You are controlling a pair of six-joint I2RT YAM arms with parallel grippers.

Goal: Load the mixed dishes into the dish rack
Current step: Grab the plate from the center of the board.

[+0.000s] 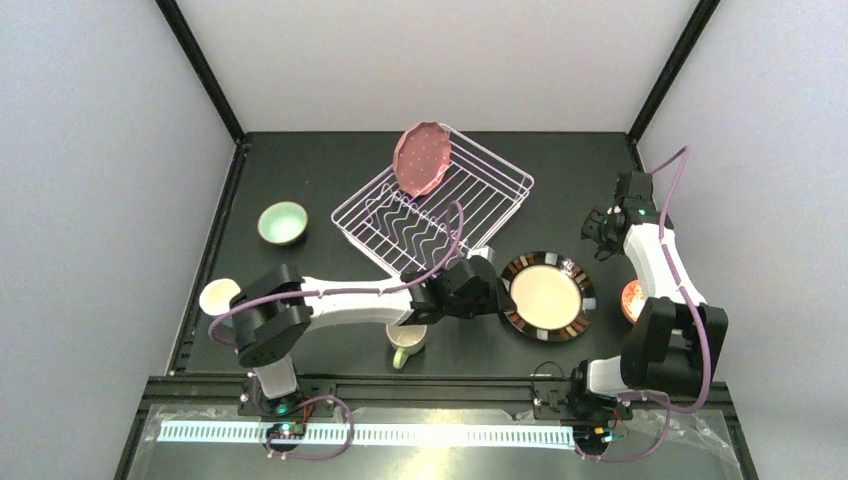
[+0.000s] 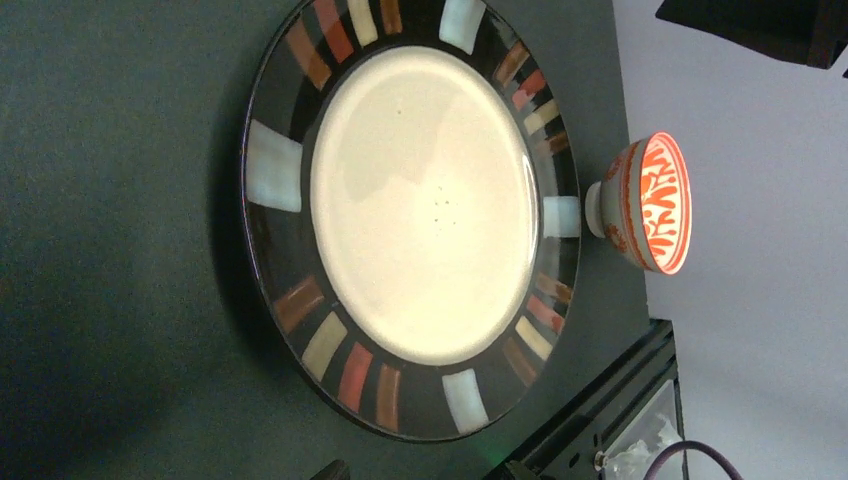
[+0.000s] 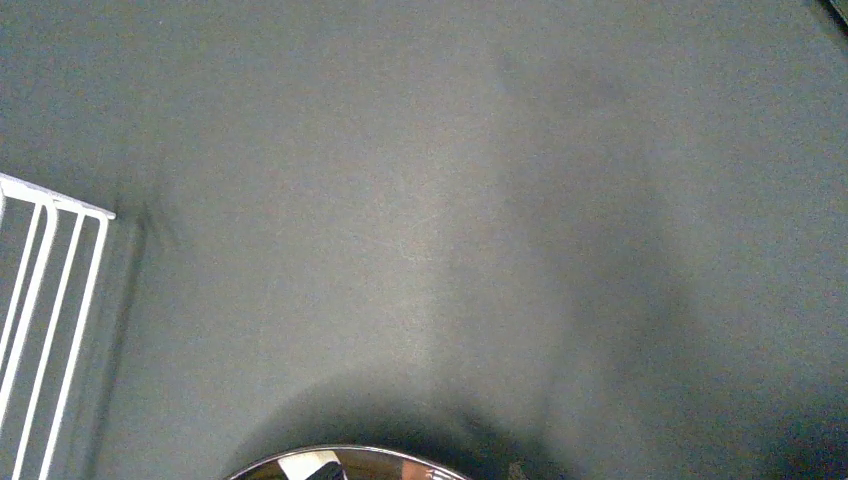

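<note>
The white wire dish rack (image 1: 470, 195) stands at the table's middle back, with the pink dotted plate (image 1: 421, 158) upright at its far corner. The dark-rimmed plate (image 1: 547, 296) lies flat to the rack's right and fills the left wrist view (image 2: 420, 200). My left gripper (image 1: 490, 287) is at its left rim; its jaws are not clear. The orange-patterned bowl (image 1: 631, 300) is partly behind my right arm and also shows in the left wrist view (image 2: 650, 205). My right gripper (image 1: 603, 228) hovers beyond the plate, holding nothing I can see. The mint plate is out of view.
A pale-green bowl (image 1: 282, 222) sits at the left. A cream mug (image 1: 219, 296) sits near the left edge. A pale mug (image 1: 407, 340) lies under my left forearm. The right wrist view shows bare mat, a rack corner (image 3: 40, 330) and the plate rim (image 3: 340, 462).
</note>
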